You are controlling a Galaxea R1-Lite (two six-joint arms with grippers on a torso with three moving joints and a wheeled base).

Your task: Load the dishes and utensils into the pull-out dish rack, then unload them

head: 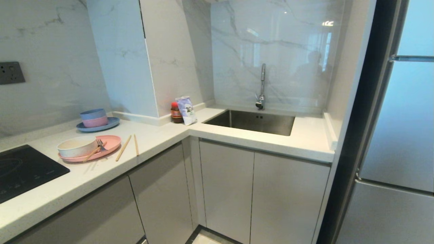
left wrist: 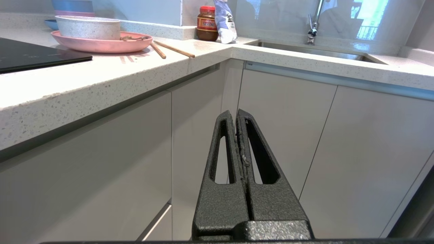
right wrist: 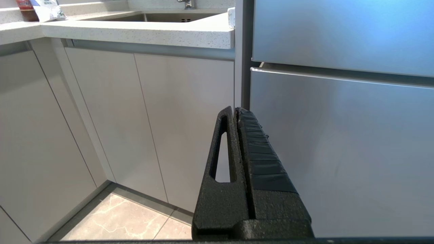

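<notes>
Setting: corner kitchen; an L-shaped table [head: 162,135] runs past a hob [head: 23,169] to a sink [head: 252,122], with a fridge [head: 400,135] at the right.
Pink plate [head: 108,144]: lies flat on the table just beside the hob.
Speckled bowl [head: 76,146]: sits on the hob-side half of the pink plate.
Fork [head: 100,144]: rests on the pink plate, touching or nearly touching the bowl's side; whether other cutlery lies with it cannot be told.
Chopsticks [head: 123,148]: two loose sticks on the bare table just beside the plate, splayed, ends near the front edge.
Pull-out dish rack: not visible; judged to sit shut behind one of the grey cabinet fronts [head: 162,189] under the table.
Left claw [left wrist: 236,115]: fingers pressed together, empty, held low before the cabinet fronts, below the table edge.
Right claw [right wrist: 236,112]: fingers pressed together, empty, low before the fridge's lower door.
Also for loading: blue plate with stacked small bowls [head: 96,121] by the wall; not the jar [head: 175,113] and packet [head: 186,110] in the corner.
Step in hand: judged the very start, nothing loaded.
Technique: find the rack's front first, spread a claw, hook the groove under the table edge, and draw straight out; leave standing room, since the front swings or slides toward the robot.
</notes>
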